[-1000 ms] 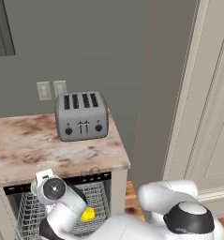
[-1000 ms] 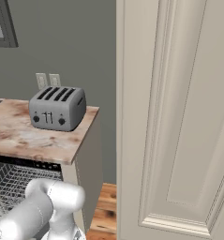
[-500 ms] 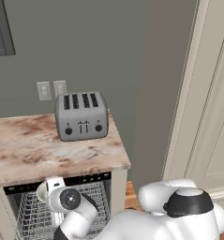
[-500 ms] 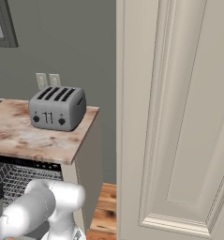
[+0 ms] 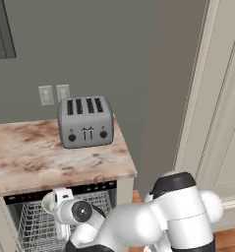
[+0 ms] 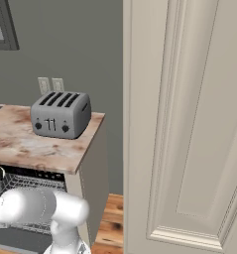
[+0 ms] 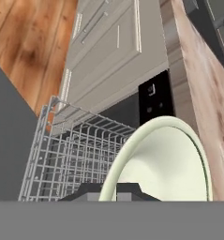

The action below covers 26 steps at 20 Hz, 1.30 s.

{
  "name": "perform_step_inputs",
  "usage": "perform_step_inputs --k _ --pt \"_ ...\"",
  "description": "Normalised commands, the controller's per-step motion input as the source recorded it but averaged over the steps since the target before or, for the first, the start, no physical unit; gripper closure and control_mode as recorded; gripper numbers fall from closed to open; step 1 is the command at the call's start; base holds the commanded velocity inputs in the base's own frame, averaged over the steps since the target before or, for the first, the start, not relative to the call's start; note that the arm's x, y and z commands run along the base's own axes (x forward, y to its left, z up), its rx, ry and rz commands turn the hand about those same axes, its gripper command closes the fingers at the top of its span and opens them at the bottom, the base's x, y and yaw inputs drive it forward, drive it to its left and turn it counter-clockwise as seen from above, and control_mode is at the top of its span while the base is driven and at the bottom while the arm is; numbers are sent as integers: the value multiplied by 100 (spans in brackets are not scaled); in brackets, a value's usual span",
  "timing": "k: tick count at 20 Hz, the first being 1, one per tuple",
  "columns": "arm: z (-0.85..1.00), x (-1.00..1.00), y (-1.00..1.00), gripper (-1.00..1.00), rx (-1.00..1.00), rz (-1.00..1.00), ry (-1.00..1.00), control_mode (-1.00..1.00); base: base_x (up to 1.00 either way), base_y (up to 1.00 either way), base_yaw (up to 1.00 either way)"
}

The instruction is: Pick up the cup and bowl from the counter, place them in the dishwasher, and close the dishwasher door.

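While the hand (image 7: 115, 191) grips the rim of the bowl (image 7: 165, 161) between nearly closed jaws, the pale greenish-white bowl stands on edge above the grey wire rack (image 7: 71, 154) of the dishwasher (image 5: 60, 194). Seen from the hand view, the bowl's hollow faces the camera, its rim rising from between the two dark fingertips (image 7: 87, 190), with the black control strip (image 7: 153, 96) and the edge of the marble-like tabletop (image 7: 197, 79) just beyond it. The grey dishwasher door (image 7: 10, 140) lies open beside the rack, over the wooden floor (image 7: 31, 42). From the left base view, the bowl (image 5: 49, 202) shows as a pale disc just below the front edge of the tabletop (image 5: 35, 157), beside the white wrist of the arm (image 5: 138, 224), over the rack (image 5: 33, 229). A silver four-slot toaster (image 5: 84, 121) stands near the back right corner of the tabletop, in front of two wall sockets (image 5: 54, 93). From the right base view, the toaster (image 6: 60, 114) sits by the right edge of the tabletop (image 6: 35, 149), with a cream panelled door (image 6: 189, 124) to the right.
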Motion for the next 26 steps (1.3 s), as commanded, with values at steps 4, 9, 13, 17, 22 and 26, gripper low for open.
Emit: perform_step_inputs --k 4,9,13,17,22,26 --pt "-6 0 0 100 0 0 0 -100 0 0 0" --pt "0 0 0 100 0 0 0 -100 0 0 0" --pt "0 0 6 100 -1 -5 0 -100 0 0 0" --pt "-4 0 26 100 -4 -10 0 -100 0 0 0" --pt "-10 0 43 100 -6 -12 0 -100 0 0 0" --pt "-15 0 16 100 -8 -9 0 -100 0 0 0"
